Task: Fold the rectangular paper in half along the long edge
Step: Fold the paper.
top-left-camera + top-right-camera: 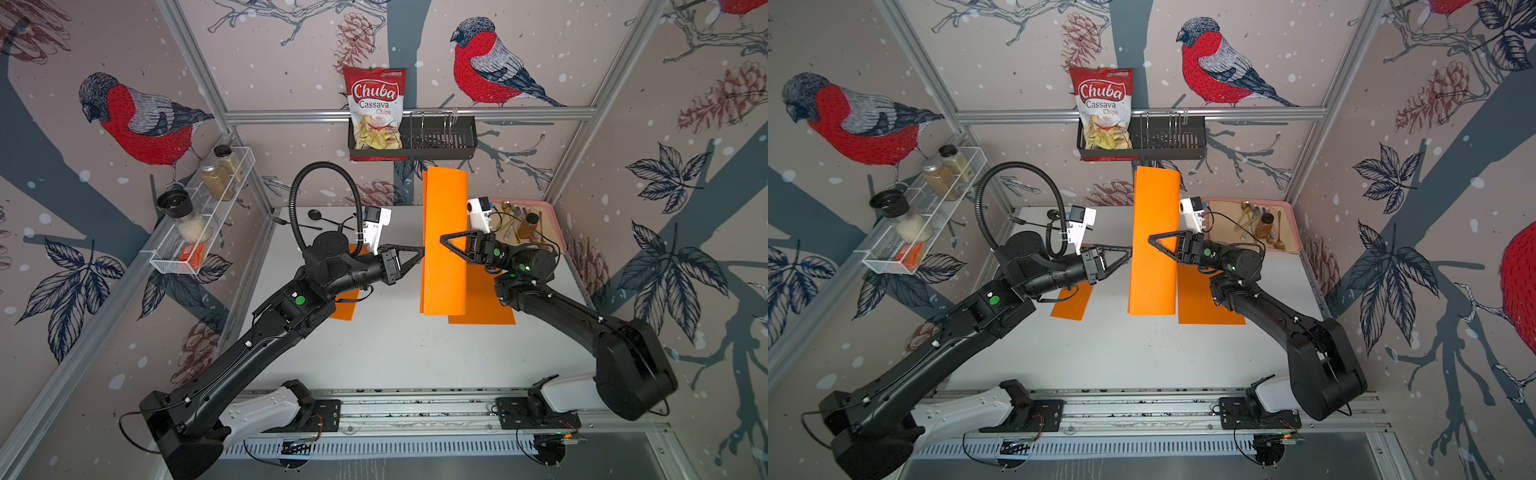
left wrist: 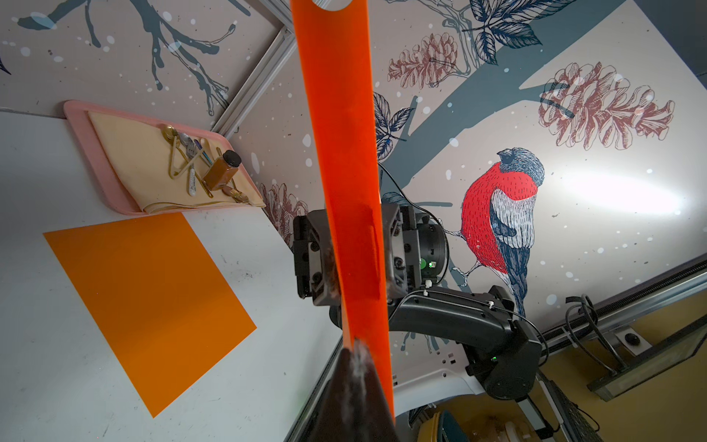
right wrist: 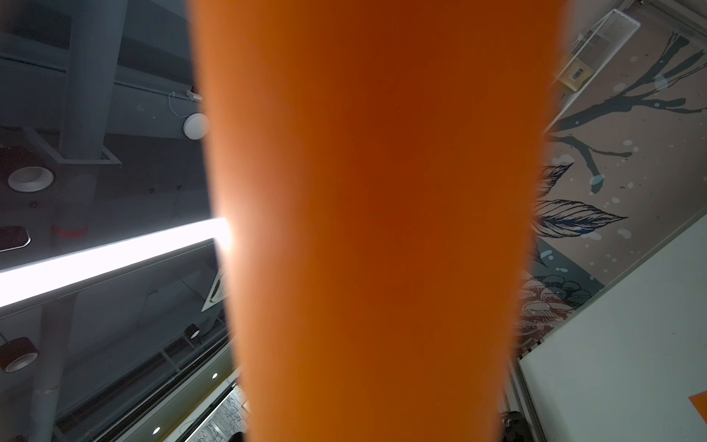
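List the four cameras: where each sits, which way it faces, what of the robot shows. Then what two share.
Top view: high up front, looking down on the table; left arm, right arm.
Top view: alongside, same aim; left pincer and right pincer at the raised paper.
Left wrist: on the left arm, facing the right arm; own fingertip at the paper.
Right wrist: on the right arm, facing the ceiling; paper covers the middle, no arm visible.
Shared: both wrist views show the paper.
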You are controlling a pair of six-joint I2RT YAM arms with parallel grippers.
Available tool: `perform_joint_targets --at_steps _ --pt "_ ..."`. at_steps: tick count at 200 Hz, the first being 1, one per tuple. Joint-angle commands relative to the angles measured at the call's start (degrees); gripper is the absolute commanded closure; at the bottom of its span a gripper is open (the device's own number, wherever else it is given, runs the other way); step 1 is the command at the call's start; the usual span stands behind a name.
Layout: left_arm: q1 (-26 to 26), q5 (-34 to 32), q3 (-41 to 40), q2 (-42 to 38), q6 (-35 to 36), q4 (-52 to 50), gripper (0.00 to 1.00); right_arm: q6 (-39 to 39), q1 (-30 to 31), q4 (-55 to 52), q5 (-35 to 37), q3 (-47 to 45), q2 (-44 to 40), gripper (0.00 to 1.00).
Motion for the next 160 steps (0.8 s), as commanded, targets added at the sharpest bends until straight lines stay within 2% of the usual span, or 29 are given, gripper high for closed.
perform_joint_targets --at_steps 1,57,83,113,125,160 --pt "-0.08 -0.21 0.18 -0.44 0.60 1.90 1.00 -2.94 -0.08 -1.77 -0.03 0.01 -0.80 0.70" --pt "-0.06 -0.46 0.04 -0.72 0.56 1.82 1.00 -3.07 -0.26 -1.91 -0.23 -0.01 -0.91 0.72" --pt "-0.11 -0.53 -0.11 -0.74 0.60 1.95 1.00 -2.55 -0.25 -1.54 -0.25 0.12 -0.90 0.67" --pt "-0.12 -0.36 -0.03 -0.37 0.43 1.81 1.00 -2.45 -0.17 -1.50 -0.32 0.33 -0.92 0.66" --pt "-0.13 -0.27 -0.01 -0.20 0.34 1.82 0.94 -2.53 -0.08 -1.53 -0.21 0.33 -0.93 0.66" --pt "-0.15 -0.21 0.02 -0.17 0.38 1.83 0.89 -2.63 0.11 -1.58 -0.14 0.33 -1.18 0.68"
